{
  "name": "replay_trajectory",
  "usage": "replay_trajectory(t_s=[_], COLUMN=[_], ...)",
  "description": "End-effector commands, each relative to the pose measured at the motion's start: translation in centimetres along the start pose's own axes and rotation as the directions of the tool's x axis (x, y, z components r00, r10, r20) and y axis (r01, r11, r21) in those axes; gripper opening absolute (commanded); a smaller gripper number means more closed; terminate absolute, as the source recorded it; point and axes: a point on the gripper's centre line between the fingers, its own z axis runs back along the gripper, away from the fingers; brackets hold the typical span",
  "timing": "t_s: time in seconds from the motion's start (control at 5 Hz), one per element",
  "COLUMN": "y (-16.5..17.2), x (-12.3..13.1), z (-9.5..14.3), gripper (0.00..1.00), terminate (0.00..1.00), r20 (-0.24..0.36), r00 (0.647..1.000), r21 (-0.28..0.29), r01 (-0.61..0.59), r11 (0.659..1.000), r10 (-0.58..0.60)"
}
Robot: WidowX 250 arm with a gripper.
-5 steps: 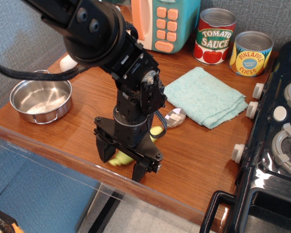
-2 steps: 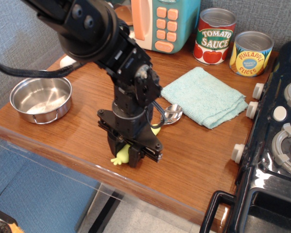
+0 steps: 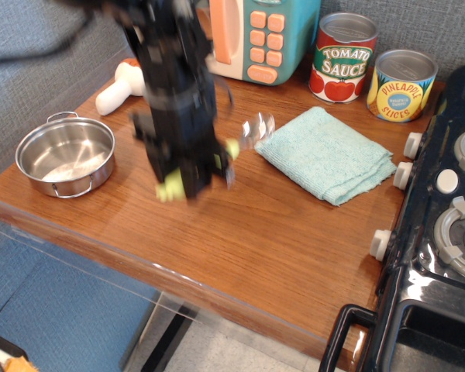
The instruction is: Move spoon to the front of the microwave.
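My gripper (image 3: 187, 177) is shut on the spoon's pale yellow-green handle (image 3: 171, 188) and holds it lifted above the wooden table (image 3: 279, 232). The picture of the arm is motion-blurred. The spoon's shiny bowl (image 3: 256, 129) sticks out to the right, near the left edge of the teal cloth. The frilled handle end shows below the fingers. The teal microwave (image 3: 267, 35) with peach buttons stands at the back, behind and to the right of the arm.
A teal cloth (image 3: 328, 153) lies right of the gripper. A steel pot (image 3: 64, 156) sits at the left. A white mushroom toy (image 3: 118, 87) lies at the back left. Tomato sauce (image 3: 343, 56) and pineapple (image 3: 402, 84) cans stand at the back right. A black toy stove (image 3: 442, 232) fills the right.
The gripper closed on the spoon's handle, then lifted it and moved back and left towards the microwave. The mushroom toy has come into view.
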Motion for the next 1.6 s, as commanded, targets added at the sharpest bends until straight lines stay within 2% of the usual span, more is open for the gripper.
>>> replay_trajectory(t_s=[0.0, 0.2, 0.6, 0.8, 1.0, 1.2, 1.4], y=[6.8, 7.1, 6.1, 7.2, 7.7, 7.9, 7.9], x=[6.1, 6.4, 6.1, 6.6, 6.7, 6.7, 6.4], z=[-1.2, -3.7, -5.9, -5.9, -3.8, -0.6, 0.9], gripper=[0.00, 0.00, 0.00, 1.00, 1.00, 1.00, 1.00], terminate=[0.00, 0.00, 0.00, 0.00, 0.00, 0.00, 0.00], r20=[-0.018, -0.090, -0.134, -0.076, -0.015, 0.038, 0.059], r00=[0.990, 0.988, 0.989, 0.995, 0.999, 0.998, 0.997], r21=[0.037, 0.072, 0.112, 0.150, 0.148, 0.135, 0.075], r01=[-0.137, -0.118, -0.042, -0.046, -0.032, -0.047, -0.044], r11=[0.990, 0.990, 0.993, 0.988, 0.989, 0.990, 0.996], r10=[0.138, 0.125, 0.057, 0.058, 0.034, 0.043, 0.040])
